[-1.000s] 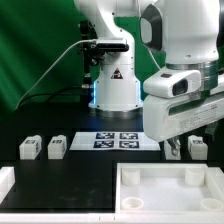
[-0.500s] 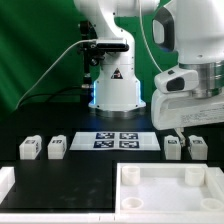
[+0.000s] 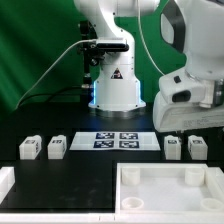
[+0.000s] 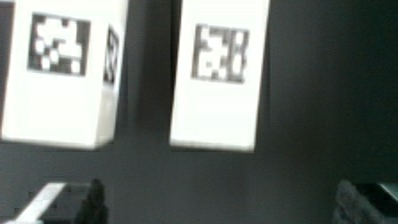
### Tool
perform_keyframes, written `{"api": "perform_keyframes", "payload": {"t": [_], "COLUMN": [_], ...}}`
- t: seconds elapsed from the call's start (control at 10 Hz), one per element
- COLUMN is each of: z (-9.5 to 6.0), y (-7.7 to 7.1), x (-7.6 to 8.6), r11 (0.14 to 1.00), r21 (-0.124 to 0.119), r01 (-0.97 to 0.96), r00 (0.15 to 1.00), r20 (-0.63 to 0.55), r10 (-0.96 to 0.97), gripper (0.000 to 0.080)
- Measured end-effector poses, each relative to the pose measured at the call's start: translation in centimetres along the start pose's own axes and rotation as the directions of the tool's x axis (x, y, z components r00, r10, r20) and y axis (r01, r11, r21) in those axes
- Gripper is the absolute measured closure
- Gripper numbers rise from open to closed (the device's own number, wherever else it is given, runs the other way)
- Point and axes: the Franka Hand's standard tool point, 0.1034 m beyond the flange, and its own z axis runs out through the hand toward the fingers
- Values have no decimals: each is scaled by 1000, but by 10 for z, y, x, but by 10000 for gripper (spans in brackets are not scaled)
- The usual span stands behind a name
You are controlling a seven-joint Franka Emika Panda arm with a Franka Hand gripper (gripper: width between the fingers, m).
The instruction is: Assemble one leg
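Four matte white cuboid legs point(image 3: 57, 148) with square black-and-white tags lie on the black worktop. Two are near its edge on the exterior view's left. Two legs point(image 3: 173, 147) are near the opposite edge, side by side, long axes parallel, front-to-back. The gripper point(image 4: 222, 205) hangs above these, jaws spread, empty. One flat marker board point(image 3: 115, 140) lies mid-worktop.

Glossy white rounded-shell arm point(image 3: 192, 92), black joint bands, white conical base point(image 3: 115, 88) — black triangle mark, blue glow low down, thin black cable point(image 3: 45, 70) off its side, gripper point(image 4: 214, 205) with dark fingertips point(image 4: 68, 203)
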Motion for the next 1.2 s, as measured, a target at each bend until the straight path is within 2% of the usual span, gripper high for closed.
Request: {"api": "perform_keyframes", "payload": {"t": [0.2,0.3,0.5,0.8,1.2], "z": [3,4,5,10,33], "y": [-1,-1,-5,-6,-7], "x": [5,0,5,5,-6], "r11": [1000,1000,1000,999,999], "r21": [10,6,13,21,9], "r01": [-14,-13,-5,-44,-47], "r00": [989,970,935,931,914], "r20": [148,243,354,363,403], "r10": [13,11,1,33,40], "gripper": [150,150,150,150,150]}}
